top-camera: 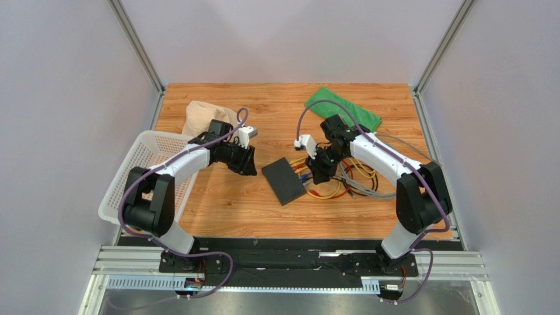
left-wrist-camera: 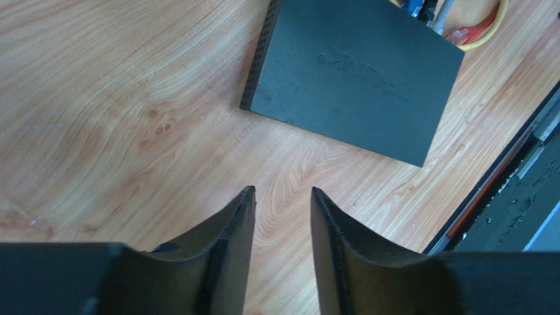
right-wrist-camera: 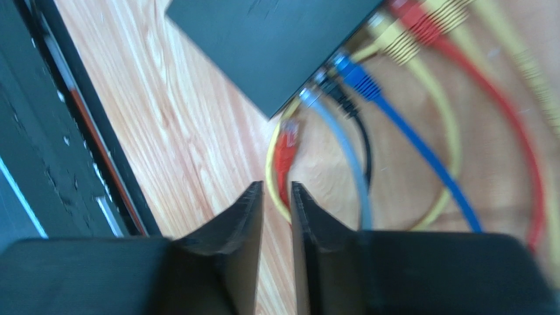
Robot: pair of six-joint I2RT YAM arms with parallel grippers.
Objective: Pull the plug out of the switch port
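Note:
The switch [top-camera: 284, 180] is a flat matte-black box lying on the wooden table; it also shows in the left wrist view [left-wrist-camera: 355, 79] and the right wrist view [right-wrist-camera: 276, 39]. Blue [right-wrist-camera: 355, 75], grey [right-wrist-camera: 314, 98], black, yellow [right-wrist-camera: 388, 36] and red plugs sit in its sockets. A loose red plug [right-wrist-camera: 286, 144] lies on the table beside a yellow cable. My right gripper [top-camera: 322, 172] [right-wrist-camera: 277, 186] hovers over the cables just short of the loose red plug, jaws a narrow gap apart and empty. My left gripper [top-camera: 244, 161] [left-wrist-camera: 282, 191] is open and empty, left of the switch.
A tangle of coloured cables [top-camera: 351, 180] lies right of the switch. A green cloth [top-camera: 343, 108] lies at the back right. A beige cloth [top-camera: 200, 117] and a white basket [top-camera: 141, 174] are at the left. The table's black front rail [left-wrist-camera: 506, 190] is close.

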